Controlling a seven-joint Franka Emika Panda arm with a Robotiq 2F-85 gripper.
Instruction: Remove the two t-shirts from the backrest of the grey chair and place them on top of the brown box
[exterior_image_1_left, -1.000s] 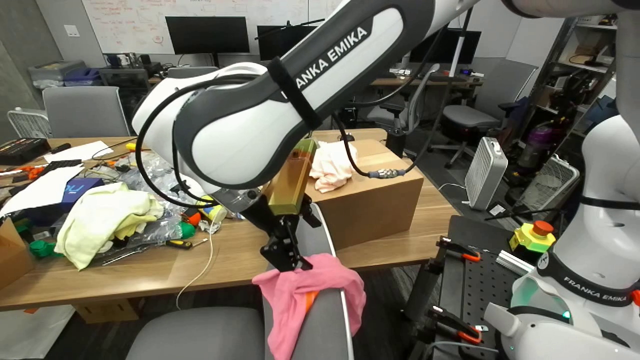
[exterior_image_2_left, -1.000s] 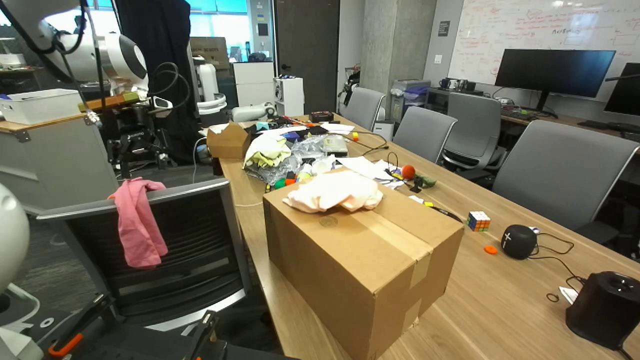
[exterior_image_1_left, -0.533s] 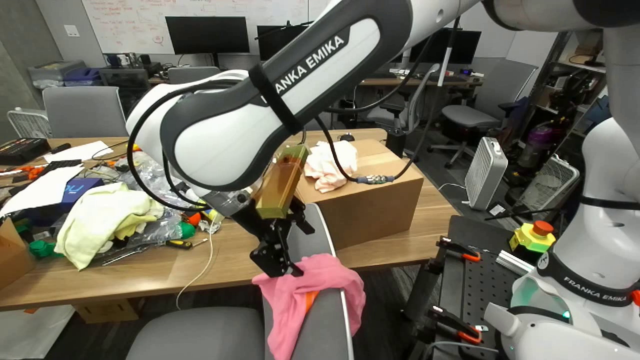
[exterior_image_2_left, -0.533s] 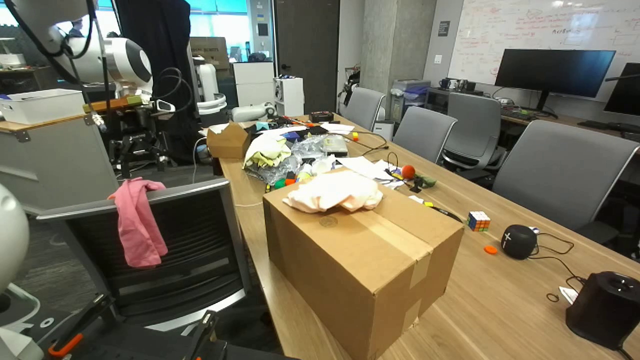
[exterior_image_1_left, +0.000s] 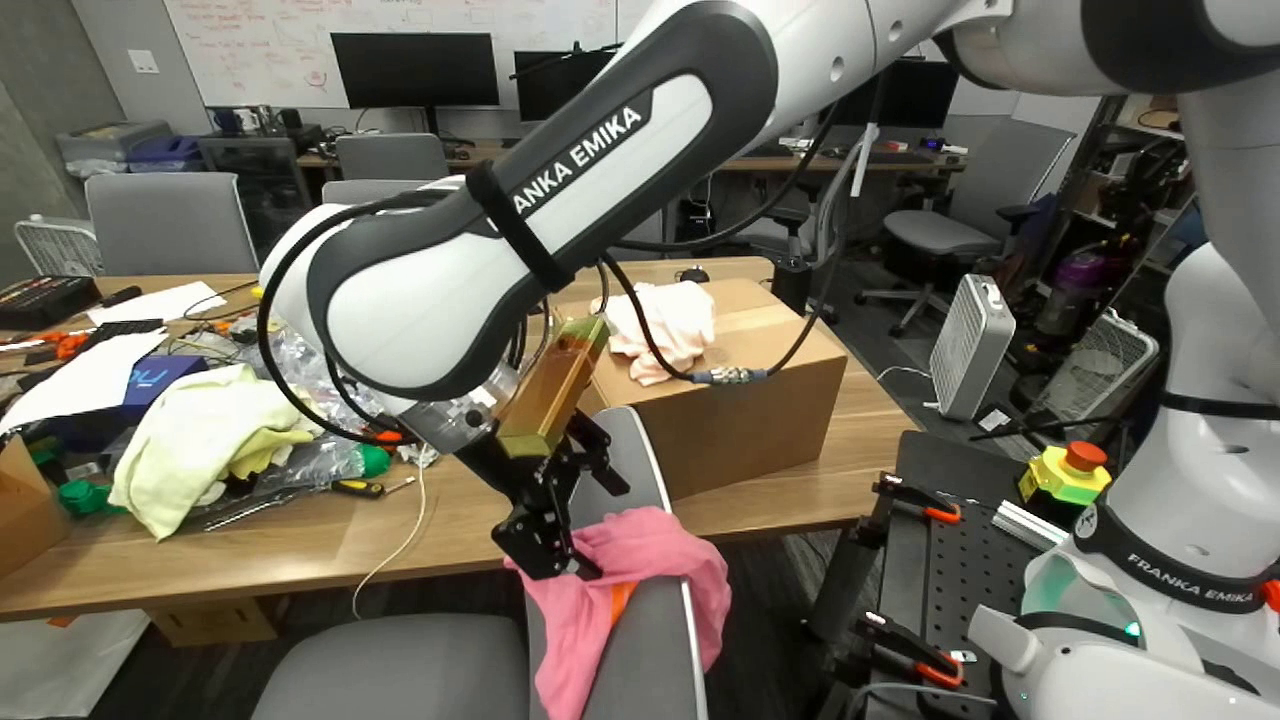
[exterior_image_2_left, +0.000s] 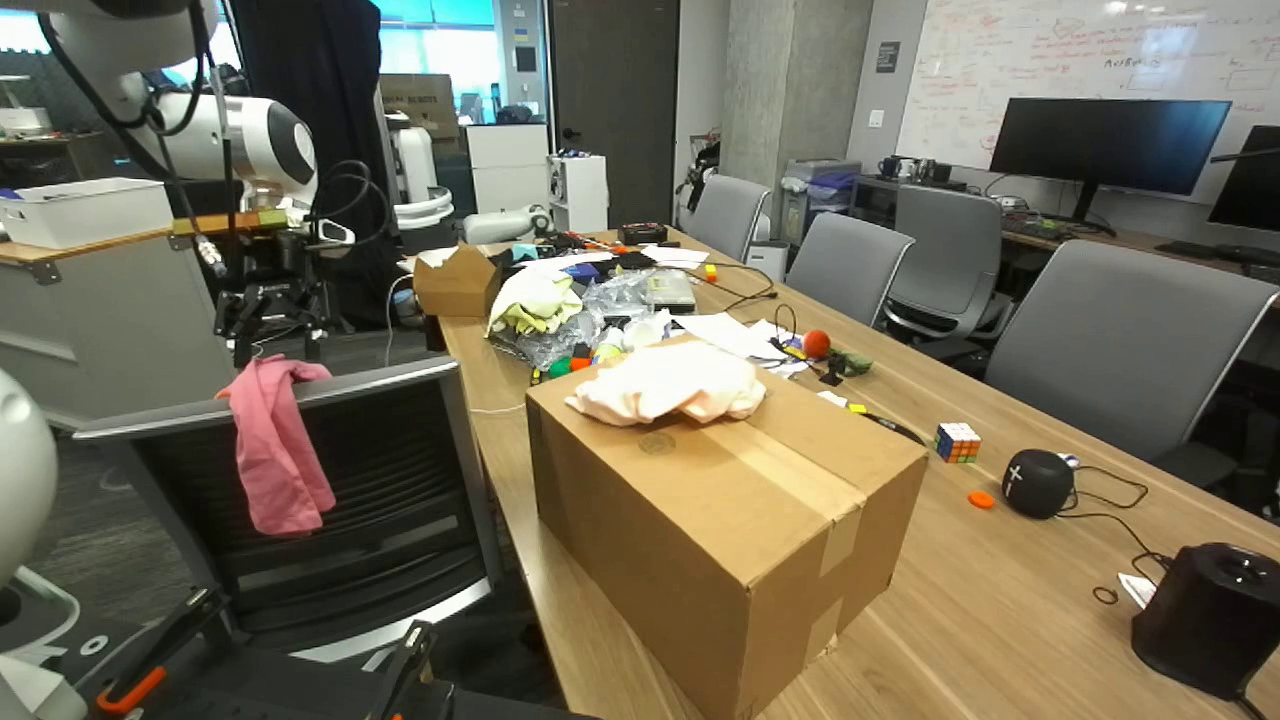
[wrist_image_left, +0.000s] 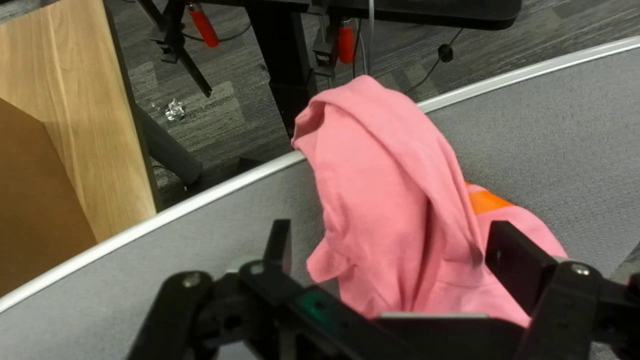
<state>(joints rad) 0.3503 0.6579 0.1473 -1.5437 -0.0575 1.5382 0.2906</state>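
A pink t-shirt (exterior_image_1_left: 655, 550) with an orange patch hangs over the backrest of the grey chair (exterior_image_1_left: 655, 640). It also shows in an exterior view (exterior_image_2_left: 280, 450) and in the wrist view (wrist_image_left: 380, 190). A pale peach t-shirt (exterior_image_1_left: 668, 325) lies crumpled on top of the brown box (exterior_image_2_left: 640, 530); it shows in both exterior views (exterior_image_2_left: 670, 385). My gripper (exterior_image_1_left: 603, 530) is open and empty, tilted, close above the pink t-shirt. In the wrist view the fingers (wrist_image_left: 395, 250) stand apart with the pink cloth between and below them; whether they touch it I cannot tell.
The brown box stands on the wooden table (exterior_image_1_left: 470, 510) beside the chair. A yellow-green cloth (exterior_image_1_left: 215, 430), plastic wrap and tools clutter the table. A black mounting plate with clamps (exterior_image_1_left: 915, 660) and an emergency stop (exterior_image_1_left: 1065, 475) are by the robot base.
My gripper has moved down and shifted left in an exterior view, closer to the pink t-shirt, and stays open. Both t-shirts, the chair and the box have not moved.
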